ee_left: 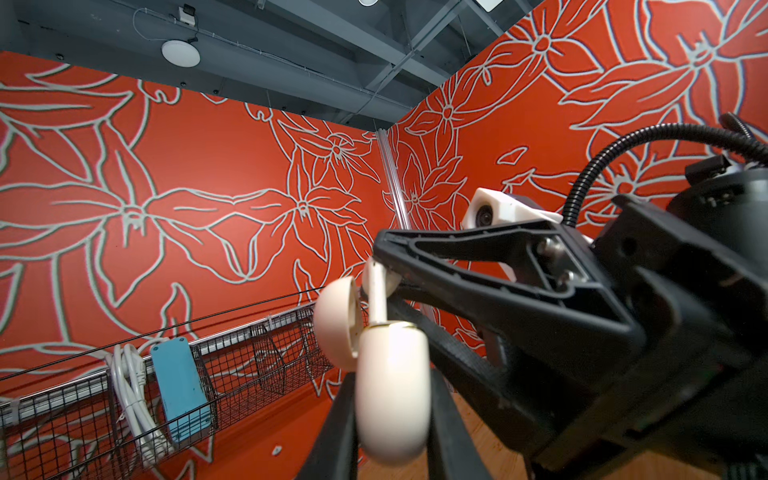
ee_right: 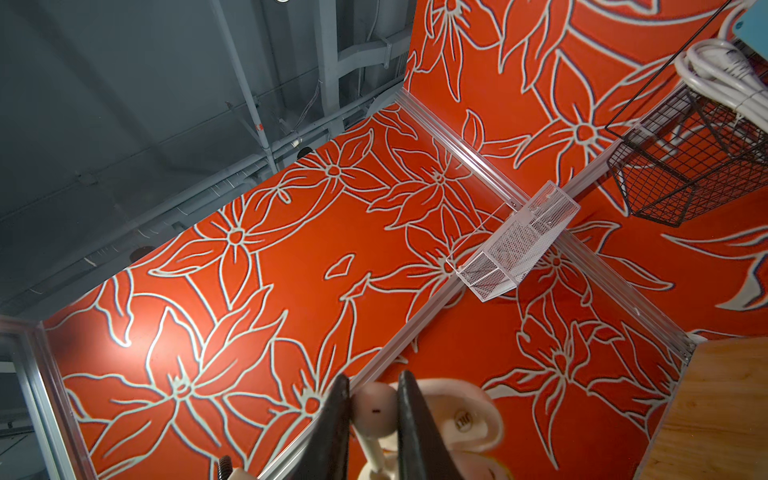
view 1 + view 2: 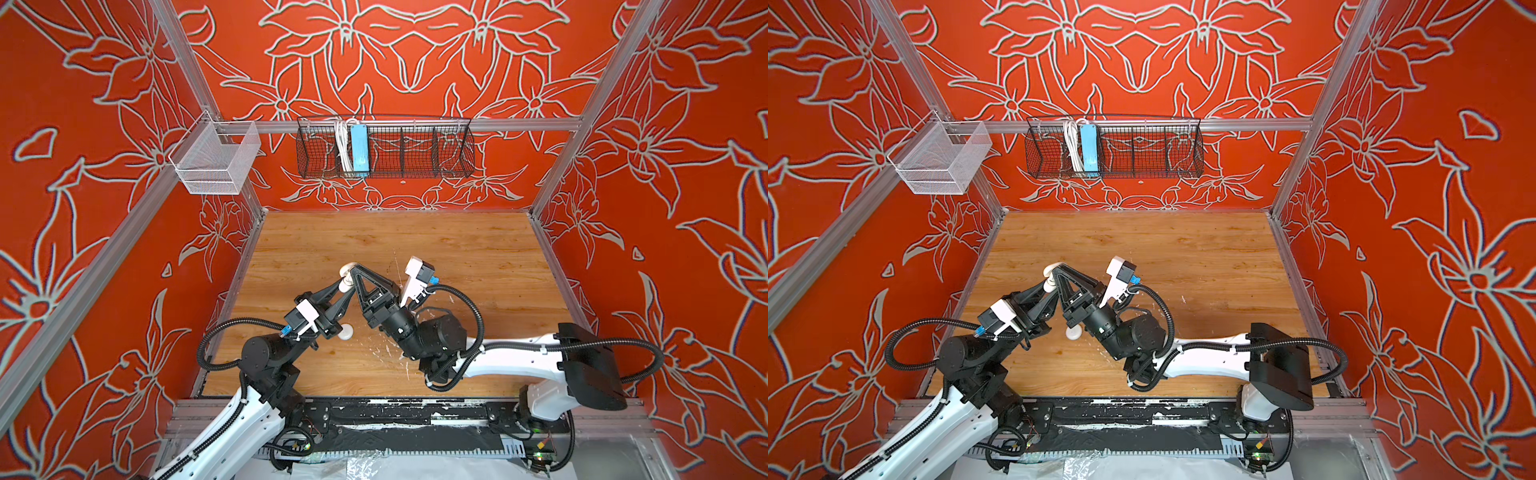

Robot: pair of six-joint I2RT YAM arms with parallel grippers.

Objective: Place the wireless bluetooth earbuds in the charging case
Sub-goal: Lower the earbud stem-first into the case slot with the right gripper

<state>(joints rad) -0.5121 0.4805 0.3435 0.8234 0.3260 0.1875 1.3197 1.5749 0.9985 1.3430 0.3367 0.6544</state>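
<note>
My left gripper (image 3: 347,286) (image 1: 392,415) is shut on the body of the white charging case (image 1: 392,390), held up above the table. The case's lid (image 1: 336,320) (image 3: 347,270) stands open. My right gripper (image 2: 372,399) (image 3: 356,269) is shut on the head of one white earbud (image 2: 374,409), directly over the case. The earbud's stem (image 1: 377,291) points down into the case opening. A flat round white disc (image 3: 345,331) (image 3: 1074,332) lies on the wooden table (image 3: 457,249), partly hidden beside my left arm.
On the back wall hangs a black wire basket (image 3: 384,149) holding a blue power strip (image 3: 359,147) and a white cable. A white mesh basket (image 3: 216,160) is mounted at the left rail. White paint flecks (image 3: 386,349) mark the table near my right arm.
</note>
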